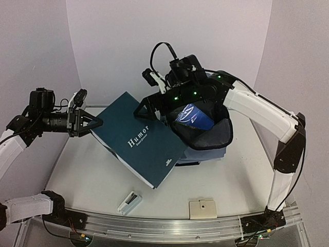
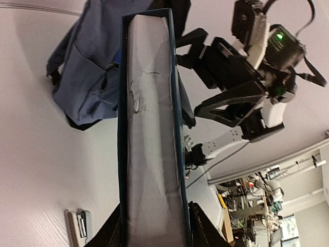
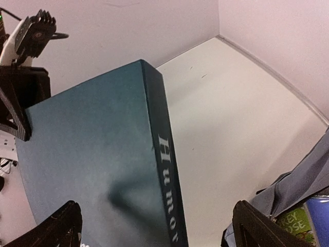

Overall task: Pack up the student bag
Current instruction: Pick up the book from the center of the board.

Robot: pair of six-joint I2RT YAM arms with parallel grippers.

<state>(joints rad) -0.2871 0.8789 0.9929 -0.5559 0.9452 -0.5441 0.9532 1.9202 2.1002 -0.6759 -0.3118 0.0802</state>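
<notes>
A big dark teal book (image 1: 139,139) titled "Humor" hangs tilted over the table, its far corner against the student bag (image 1: 211,139). My left gripper (image 1: 95,122) is shut on the book's left edge. In the left wrist view the pale page edge (image 2: 151,128) runs up from between that gripper's fingers (image 2: 154,226). The slate-blue bag lies with its dark mouth open, and a blue item (image 1: 193,116) shows inside. My right gripper (image 1: 149,109) hovers open over the book's upper right part beside the bag's mouth, and in its own view the book's cover (image 3: 92,154) fills only the left and middle of the space between the wide fingers (image 3: 157,226).
A small white stapler-like device (image 1: 128,202) and a beige flat box (image 1: 202,209) lie near the table's front edge. A metal rail (image 1: 169,226) runs along that edge. White walls close in the back and sides.
</notes>
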